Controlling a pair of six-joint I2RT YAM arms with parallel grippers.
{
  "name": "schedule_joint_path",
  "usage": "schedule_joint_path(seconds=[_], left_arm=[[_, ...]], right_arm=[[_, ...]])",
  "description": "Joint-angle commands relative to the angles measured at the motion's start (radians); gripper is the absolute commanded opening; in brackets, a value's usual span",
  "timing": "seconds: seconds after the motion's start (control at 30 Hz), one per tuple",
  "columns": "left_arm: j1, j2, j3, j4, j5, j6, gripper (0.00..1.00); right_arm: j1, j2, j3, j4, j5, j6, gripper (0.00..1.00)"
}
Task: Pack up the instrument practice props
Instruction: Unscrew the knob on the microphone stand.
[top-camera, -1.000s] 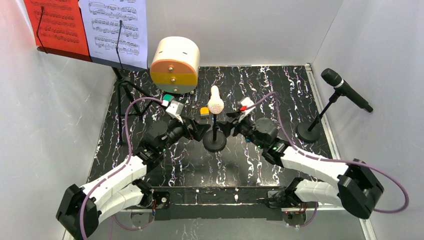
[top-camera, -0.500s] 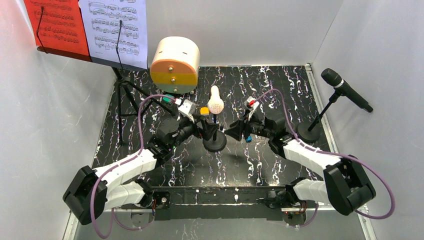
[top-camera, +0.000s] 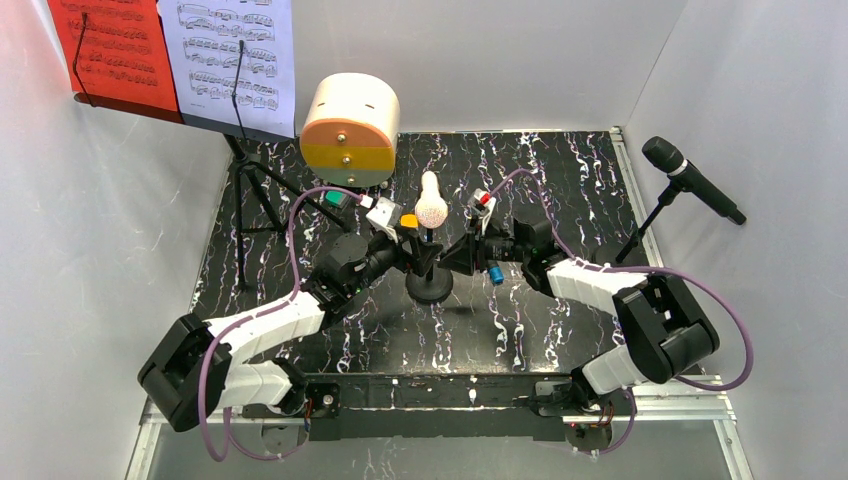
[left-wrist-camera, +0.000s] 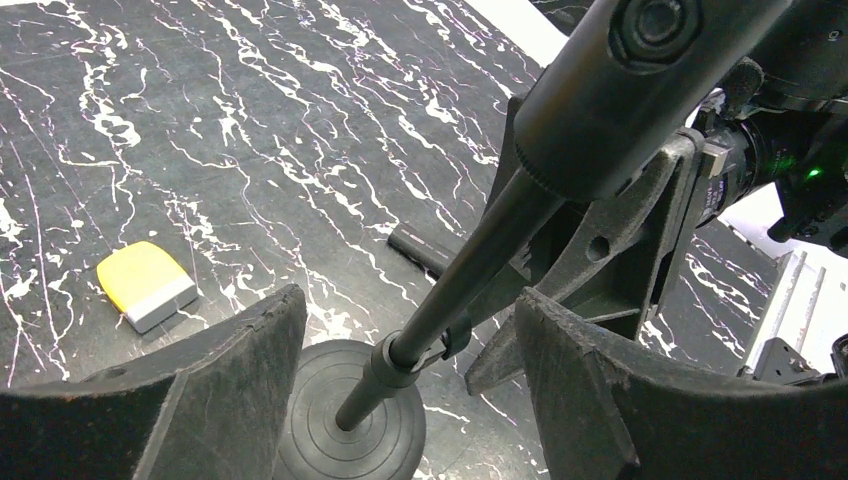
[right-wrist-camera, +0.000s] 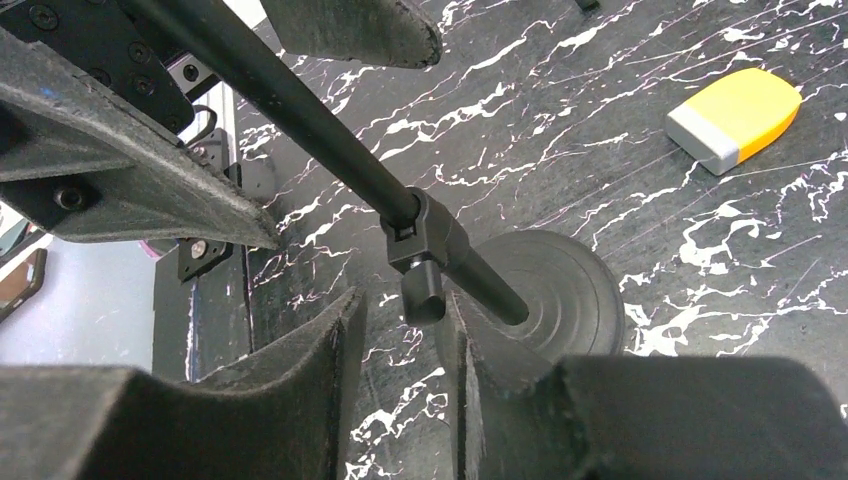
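Cream mic (top-camera: 431, 207) on stand (top-camera: 429, 287), centre, nothing packed; pole (left-wrist-camera: 470, 250) straddled by wide-open L gripper (left-wrist-camera: 410, 305), clamp (right-wrist-camera: 420, 245) by narrower R gripper (right-wrist-camera: 405, 308), ungripped.

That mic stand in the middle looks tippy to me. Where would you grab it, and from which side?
Probably the thin pole, low down near its clamp, coming in level from the side. It stands upright and is slim enough to fit between two fingers, while the round base lies too flat and wide.
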Motion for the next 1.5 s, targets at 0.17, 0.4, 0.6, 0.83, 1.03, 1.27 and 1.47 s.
schedule_joint_path(seconds=[0.17,0.4,0.6,0.83,1.03,1.27,1.47], left_arm=[[-0.005,0.015,0.027,0.081,-0.062,0.026,0.72],[-0.004,0.025,0.022,0.119,-0.071,0.010,0.72],[-0.004,0.018,-0.001,0.153,-0.077,0.012,0.68],[-0.005,0.006,-0.014,0.185,-0.025,0.044,0.66],[-0.006,-0.002,-0.027,0.226,-0.006,0.106,0.65],[-0.010,0.019,-0.049,0.286,-0.011,0.155,0.62],[-0.015,0.038,-0.065,0.344,-0.026,0.175,0.61]], right_arm=[[0.007,0.026,0.032,0.119,-0.054,0.007,0.23],[0.061,-0.007,-0.055,0.203,0.076,0.049,0.04],[0.087,-0.023,-0.152,0.343,0.217,0.154,0.01],[0.109,-0.053,-0.193,0.340,0.346,0.229,0.01],[0.154,-0.101,-0.198,0.251,0.502,0.264,0.01],[0.221,-0.148,-0.204,0.183,0.677,0.302,0.01],[0.280,-0.172,-0.192,0.131,0.808,0.313,0.01]])
